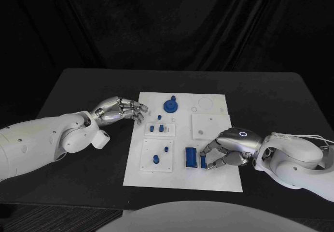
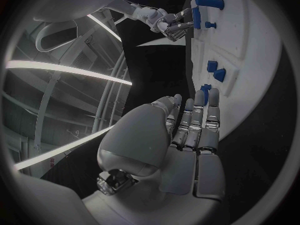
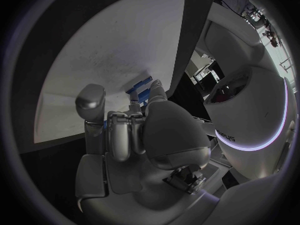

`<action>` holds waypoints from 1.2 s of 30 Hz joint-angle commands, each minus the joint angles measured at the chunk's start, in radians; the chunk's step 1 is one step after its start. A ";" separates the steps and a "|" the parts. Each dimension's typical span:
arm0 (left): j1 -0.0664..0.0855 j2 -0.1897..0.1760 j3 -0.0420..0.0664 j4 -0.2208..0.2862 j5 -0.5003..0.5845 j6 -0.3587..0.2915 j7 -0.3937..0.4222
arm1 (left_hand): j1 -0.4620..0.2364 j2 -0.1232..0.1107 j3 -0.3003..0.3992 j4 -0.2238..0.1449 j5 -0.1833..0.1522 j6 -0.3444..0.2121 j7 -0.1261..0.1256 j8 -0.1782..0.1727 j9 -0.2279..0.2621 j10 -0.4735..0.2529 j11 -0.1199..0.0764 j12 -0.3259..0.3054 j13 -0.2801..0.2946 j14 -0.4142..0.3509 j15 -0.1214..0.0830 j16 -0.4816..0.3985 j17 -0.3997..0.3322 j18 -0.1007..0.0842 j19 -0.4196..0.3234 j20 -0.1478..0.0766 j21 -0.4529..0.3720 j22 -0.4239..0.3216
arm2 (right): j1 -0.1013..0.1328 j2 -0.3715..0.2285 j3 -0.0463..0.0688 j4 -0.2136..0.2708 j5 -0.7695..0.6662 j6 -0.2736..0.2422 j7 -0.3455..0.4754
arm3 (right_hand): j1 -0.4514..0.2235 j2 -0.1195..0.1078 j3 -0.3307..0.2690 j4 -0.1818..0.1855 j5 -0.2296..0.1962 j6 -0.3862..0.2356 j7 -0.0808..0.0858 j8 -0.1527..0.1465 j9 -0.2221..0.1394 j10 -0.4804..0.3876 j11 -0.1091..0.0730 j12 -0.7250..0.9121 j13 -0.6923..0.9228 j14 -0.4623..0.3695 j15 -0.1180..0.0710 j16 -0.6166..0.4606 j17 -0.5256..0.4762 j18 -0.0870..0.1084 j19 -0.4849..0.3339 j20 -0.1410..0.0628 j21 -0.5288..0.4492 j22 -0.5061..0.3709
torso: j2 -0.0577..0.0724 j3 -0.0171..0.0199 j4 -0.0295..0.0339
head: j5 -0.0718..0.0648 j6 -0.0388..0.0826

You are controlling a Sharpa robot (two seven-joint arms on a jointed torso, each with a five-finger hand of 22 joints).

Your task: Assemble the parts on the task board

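Note:
The white task board (image 1: 209,126) lies mid-table. On it are a round blue part with a knob (image 1: 170,105), several small blue parts (image 1: 157,128), two more (image 1: 160,154) nearer me, a blue block (image 1: 190,157) and a thin blue strip (image 1: 203,162). My left hand (image 1: 122,110) lies at the board's far left edge, fingers (image 2: 197,120) half curled and holding nothing, tips close to a small blue part (image 2: 205,87). My right hand (image 1: 229,147) hovers at the strip with its fingers (image 3: 125,130) curled, one fingertip reaching the blue parts (image 3: 140,85). Whether it grips anything is hidden.
The black table (image 1: 278,96) spreads round the board on all sides. The board's right half carries a bare white plate and a round outline (image 1: 206,102) at the far corner. In the left wrist view my right hand (image 2: 169,22) sits by the blue block (image 2: 209,2).

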 commanded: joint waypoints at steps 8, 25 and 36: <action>-0.002 -0.002 0.001 0.005 0.008 0.003 0.026 | -0.013 0.001 0.009 0.001 0.004 -0.005 0.005 0.007 -0.002 0.002 0.006 0.005 -0.002 -0.007 0.001 0.005 -0.002 -0.007 -0.007 0.001 0.008 0.027 | -0.005 -0.003 -0.003 -0.014 -0.009 -0.061 0.018 | -0.010 0.001 0.003 0.010 0.001 -0.067 0.009 -0.002 -0.014 0.103 0.013 -0.003 0.261 0.097 0.011 -0.005 0.221 -0.013 -0.006 0.013 -0.017 0.103 | 0.002 0.0006 0.0002 | -0.001 0.000; 0.000 -0.045 0.001 0.070 0.008 -0.146 0.232 | -0.058 -0.074 0.005 -0.017 0.003 0.041 -0.002 0.036 0.007 0.078 -0.006 0.024 -0.019 0.037 -0.009 0.022 -0.007 -0.008 0.009 -0.008 0.045 0.024 | 0.116 -0.015 -0.002 -0.054 0.634 -0.659 0.556 | -0.077 0.038 -0.016 0.101 0.122 0.215 0.032 0.110 0.050 0.035 0.050 -0.102 0.172 0.007 0.041 -0.191 -0.173 0.041 -0.106 0.046 -0.454 -0.030 | -0.011 0.0025 0.0005 | -0.002 0.000; 0.009 -0.069 0.002 0.105 0.008 -0.250 0.346 | -0.082 -0.085 -0.048 0.071 -0.020 0.053 -0.013 0.043 0.006 0.085 0.002 0.036 -0.026 -0.046 0.011 -0.013 -0.027 -0.018 -0.046 0.006 -0.039 -0.015 | 0.171 0.030 -0.002 -0.160 1.195 -0.558 0.683 | -0.173 0.134 -0.114 0.100 0.147 0.099 0.131 0.068 0.064 -0.585 0.172 -0.971 -0.557 -0.369 0.188 -1.116 -0.922 0.040 -0.446 0.185 -0.797 -0.437 | -0.041 0.0132 0.0018 | -0.016 0.000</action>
